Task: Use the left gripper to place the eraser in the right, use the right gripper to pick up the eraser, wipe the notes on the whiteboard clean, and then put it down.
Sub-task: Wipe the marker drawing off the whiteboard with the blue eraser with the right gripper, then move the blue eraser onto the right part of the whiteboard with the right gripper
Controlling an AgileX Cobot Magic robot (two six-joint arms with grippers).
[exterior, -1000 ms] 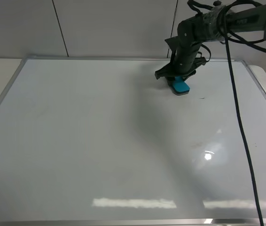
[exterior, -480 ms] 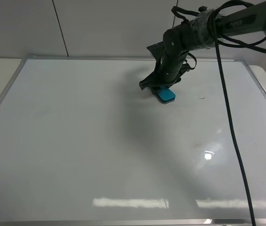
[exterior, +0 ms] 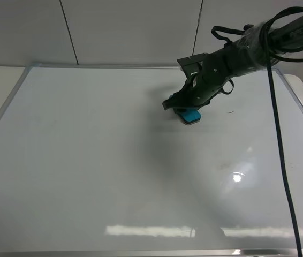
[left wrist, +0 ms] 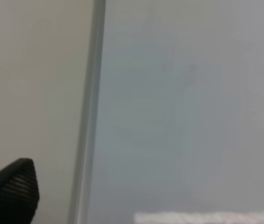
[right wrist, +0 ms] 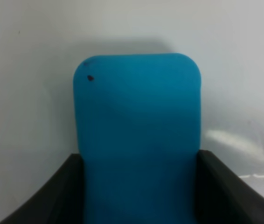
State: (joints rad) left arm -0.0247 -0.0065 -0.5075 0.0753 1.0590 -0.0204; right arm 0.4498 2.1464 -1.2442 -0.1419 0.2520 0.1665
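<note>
The right claw (exterior: 186, 110) squeezes the blue eraser (right wrist: 139, 135) by its long sides. It looks light and probably soft underneath. The left claw (left wrist: 136, 186) is spread wide, holding nothing.

The whiteboard (exterior: 114, 160) is glossy and smooth with a metal frame; the eraser (right wrist: 139, 135) looks matt blue plastic.

the right gripper (exterior: 185, 108) hides part of the blue eraser (exterior: 190, 115), whose near end the right wrist picture's edge cuts off.
</note>
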